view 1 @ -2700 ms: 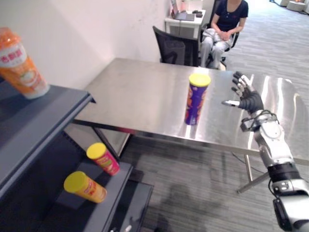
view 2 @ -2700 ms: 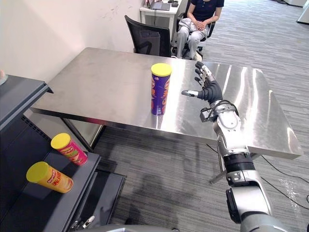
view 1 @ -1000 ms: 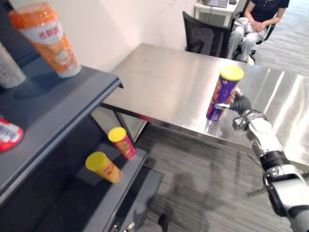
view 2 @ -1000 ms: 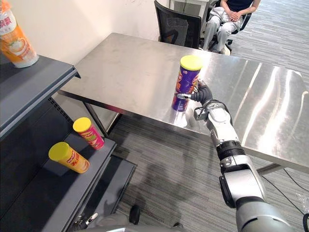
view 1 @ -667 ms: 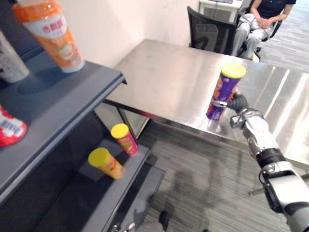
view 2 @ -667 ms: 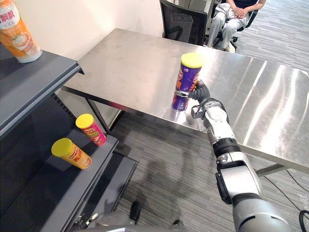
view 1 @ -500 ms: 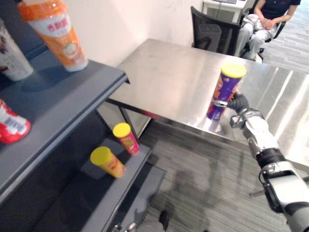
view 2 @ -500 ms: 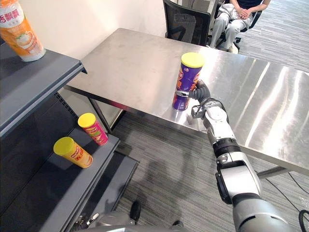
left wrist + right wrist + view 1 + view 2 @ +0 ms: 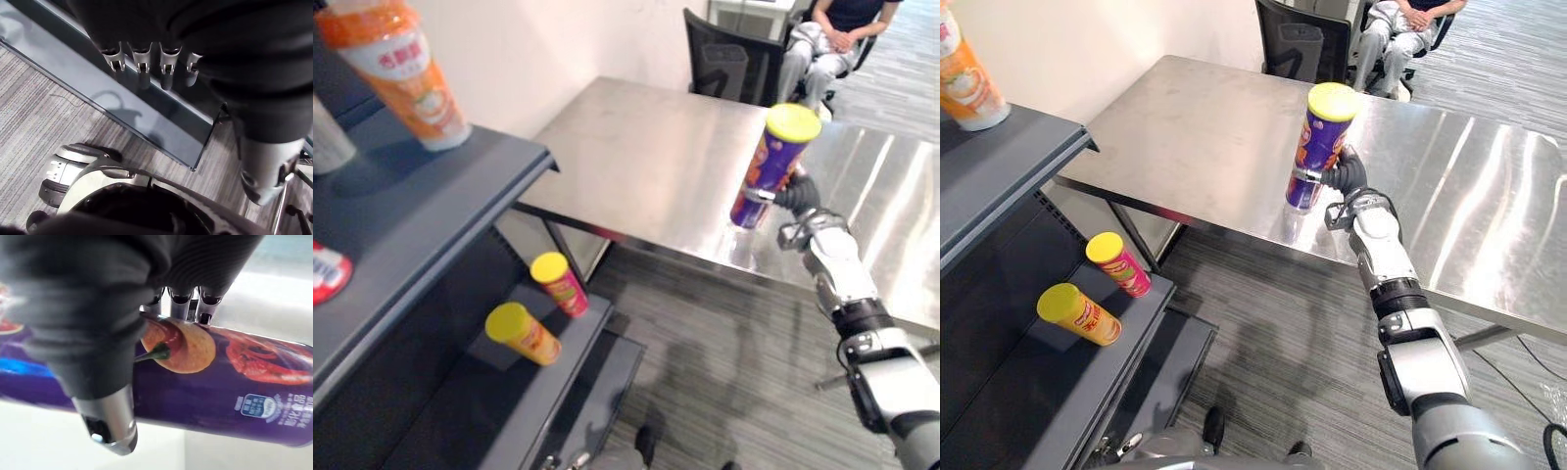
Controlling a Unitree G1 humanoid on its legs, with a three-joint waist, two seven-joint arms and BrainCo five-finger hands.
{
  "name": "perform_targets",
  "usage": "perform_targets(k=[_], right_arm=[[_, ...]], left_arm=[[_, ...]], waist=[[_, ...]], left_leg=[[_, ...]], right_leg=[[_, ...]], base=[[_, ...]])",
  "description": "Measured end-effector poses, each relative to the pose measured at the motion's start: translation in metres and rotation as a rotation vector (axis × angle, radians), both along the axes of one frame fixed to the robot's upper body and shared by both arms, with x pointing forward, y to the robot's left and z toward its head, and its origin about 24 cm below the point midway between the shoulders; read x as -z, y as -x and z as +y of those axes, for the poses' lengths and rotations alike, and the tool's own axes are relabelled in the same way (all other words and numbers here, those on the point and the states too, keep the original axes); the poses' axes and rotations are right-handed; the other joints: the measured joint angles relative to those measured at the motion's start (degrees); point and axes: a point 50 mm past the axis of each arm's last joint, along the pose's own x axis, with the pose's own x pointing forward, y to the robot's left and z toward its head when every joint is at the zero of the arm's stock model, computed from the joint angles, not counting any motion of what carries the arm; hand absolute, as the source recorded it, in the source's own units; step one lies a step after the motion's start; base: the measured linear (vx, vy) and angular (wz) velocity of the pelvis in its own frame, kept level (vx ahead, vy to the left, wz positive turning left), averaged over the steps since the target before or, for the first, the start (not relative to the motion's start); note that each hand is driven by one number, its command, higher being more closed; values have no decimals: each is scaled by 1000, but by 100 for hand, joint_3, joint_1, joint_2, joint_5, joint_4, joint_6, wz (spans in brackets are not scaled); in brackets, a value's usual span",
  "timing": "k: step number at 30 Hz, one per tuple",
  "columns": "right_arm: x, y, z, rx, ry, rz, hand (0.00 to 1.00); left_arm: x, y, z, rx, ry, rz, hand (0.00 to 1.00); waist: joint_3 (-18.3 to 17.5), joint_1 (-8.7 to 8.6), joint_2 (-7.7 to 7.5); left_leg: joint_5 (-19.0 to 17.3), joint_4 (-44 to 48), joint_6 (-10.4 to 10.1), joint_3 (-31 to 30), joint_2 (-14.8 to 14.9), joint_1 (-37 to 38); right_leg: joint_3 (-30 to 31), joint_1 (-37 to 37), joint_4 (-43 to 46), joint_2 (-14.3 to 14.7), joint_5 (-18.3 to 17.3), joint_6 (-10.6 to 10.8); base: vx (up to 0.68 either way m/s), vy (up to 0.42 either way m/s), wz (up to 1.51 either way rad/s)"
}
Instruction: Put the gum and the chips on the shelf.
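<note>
Purple chips can (image 9: 1318, 147) now leaning more than a moment ago, right hand (image 9: 1349, 176) closed around its lower part, near the front edge of the steel bench (image 9: 1185, 127), left hand (image 9: 161, 24) open.

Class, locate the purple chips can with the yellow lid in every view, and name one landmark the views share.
Left eye view: purple chips can, right of centre, at the steel table's near edge.
Right eye view: can at centre, upper half.
Right wrist view: can close up, past the fingers.
Shared landmark: the right hand curled round it.
</note>
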Motion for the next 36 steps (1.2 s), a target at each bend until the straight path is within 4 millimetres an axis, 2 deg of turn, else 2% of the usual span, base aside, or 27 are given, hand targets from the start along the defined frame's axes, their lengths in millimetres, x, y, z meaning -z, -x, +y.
perform_targets(k=[5,10,11,16,22,24,30,36], right_arm=[[-16,25,3,-45,-26,-140,100],[-12,47,-4,-64,-45,-175,100],[-11,50,-5,-65,-54,-177,100],[1,73,-13,-97,-87,-164,100],[12,101,-24,-120,-108,-152,100],[14,106,-26,-120,-105,-148,100],[40,123,-42,-58,-118,-55,100],[53,129,-40,-46,-171,-23,100]], left_arm=[[0,1,1,-1,-2,2,0],[0,9,2,-10,-6,23,0],[0,10,3,-12,-7,25,0],[0,12,9,-25,-24,34,0],[1,15,14,-55,-37,44,0],[2,16,14,-59,-37,55,0],[3,14,12,-69,-43,57,0],[3,13,11,-67,-42,54,0]], waist=[[-13,-38,-20],[-96,-303,-57],[-128,-300,-69],[-347,-439,-176],[-594,-585,-236],[-650,-602,-219],[-796,-718,-100],[-824,-784,-79]], left_leg=[[-28,-13,-39,233,71,33],[-27,-100,-37,353,109,93],[-28,-108,-40,399,119,88],[-52,-135,-57,554,186,87],[-93,-135,-105,681,258,91],[-103,-135,-121,713,277,85],[-116,-135,-140,735,285,93],[-131,-134,-162,876,329,103]], right_leg=[[260,-110,33,62,2,-2],[367,-165,36,99,2,-3],[425,-198,40,109,3,-5],[606,-292,36,173,6,-12],[683,-330,27,246,-21,-58],[759,-381,45,258,-24,-63],[781,-390,43,279,-24,-62],[915,-464,69,323,-20,-68]], base=[[7,-16,-22],[-7,-11,-15],[11,0,-26],[23,-11,-19],[13,-11,-7],[-1,-12,-18],[1,-4,-4],[-5,-3,-11]])
